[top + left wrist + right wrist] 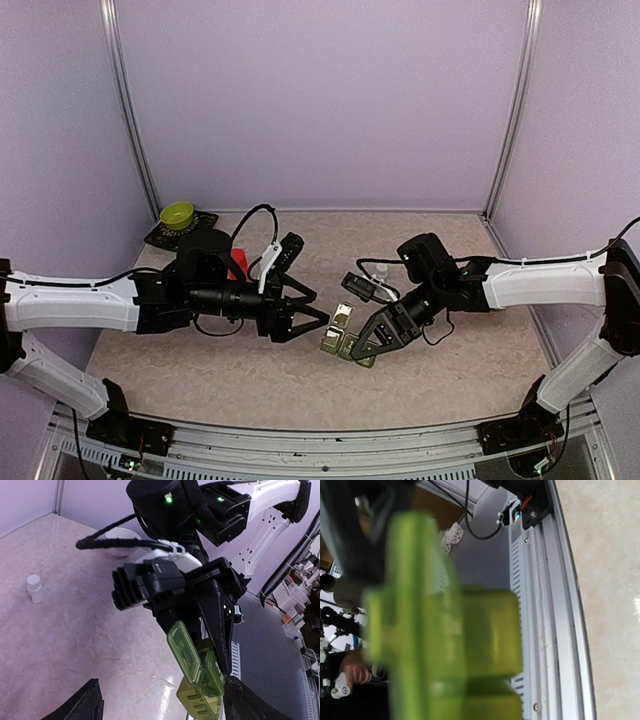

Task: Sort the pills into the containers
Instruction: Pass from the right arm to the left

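The containers (345, 340) are a translucent green strip of joined compartments, held well above the table at centre. My right gripper (378, 338) is shut on the strip's right end. One lid (184, 649) stands hinged open in the left wrist view, above the other compartments (200, 692). My left gripper (315, 312) is open just left of the strip and touches nothing; its dark fingertips (85, 705) frame the bottom of its wrist view. The right wrist view is filled by the blurred green containers (450, 645). No pills show in any view.
A red bottle (238, 262) stands behind the left arm. A green bowl (177, 214) sits on a black tray at the back left. A tiny white bottle (34, 588) and a white bowl (122, 540) stand on the table beyond the strip. The table's metal front rail (545, 630) runs close by.
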You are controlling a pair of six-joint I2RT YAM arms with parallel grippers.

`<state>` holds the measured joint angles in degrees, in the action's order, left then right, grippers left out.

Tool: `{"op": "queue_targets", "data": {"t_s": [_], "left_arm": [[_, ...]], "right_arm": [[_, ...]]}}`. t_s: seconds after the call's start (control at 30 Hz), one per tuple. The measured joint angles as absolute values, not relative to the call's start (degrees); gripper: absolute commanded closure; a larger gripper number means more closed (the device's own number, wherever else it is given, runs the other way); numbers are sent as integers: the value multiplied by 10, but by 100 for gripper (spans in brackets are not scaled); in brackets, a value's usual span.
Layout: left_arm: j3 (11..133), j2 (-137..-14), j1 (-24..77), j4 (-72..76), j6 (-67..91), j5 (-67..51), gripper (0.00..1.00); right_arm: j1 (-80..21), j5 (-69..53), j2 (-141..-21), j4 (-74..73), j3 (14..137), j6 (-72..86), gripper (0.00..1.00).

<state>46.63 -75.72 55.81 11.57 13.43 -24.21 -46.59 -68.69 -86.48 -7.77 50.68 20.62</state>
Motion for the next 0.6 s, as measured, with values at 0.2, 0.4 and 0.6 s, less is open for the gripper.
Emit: {"op": "queue_targets", "data": {"t_s": [0.2,0.4,0.6], "left_arm": [[467,-792,566,115,156,-273,25],[469,-819,568,115,170,-300,32],[481,-841,571,120,181,-328,44]], "right_arm": [[-466,-680,-865,-88,507,201,90],[-466,-675,-865,-97,507,194,90],[-466,-669,-865,-105,508,187,89]]}}
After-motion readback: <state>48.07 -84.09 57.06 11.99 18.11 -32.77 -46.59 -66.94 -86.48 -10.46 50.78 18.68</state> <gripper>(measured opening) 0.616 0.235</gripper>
